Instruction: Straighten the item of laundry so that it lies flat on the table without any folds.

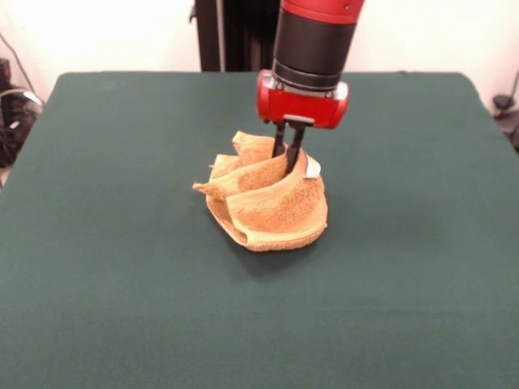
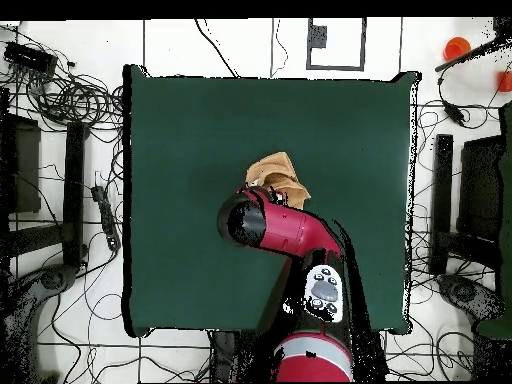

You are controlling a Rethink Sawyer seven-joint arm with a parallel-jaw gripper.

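- The towel (image 1: 263,203) sits bunched near the middle of the table (image 1: 105,267), with a pointed corner sticking out to the left in the front view.
- Its bulk runs roughly left to right, folded in standing ridges, rounded edge toward the near side.
- My gripper (image 1: 285,158) comes straight down into the far right part of the heap, fingers close together, pinching a raised fold beside the white label (image 1: 312,168).
- I judge the loose cloth lies left and near of my grasp, so spreading goes that way.
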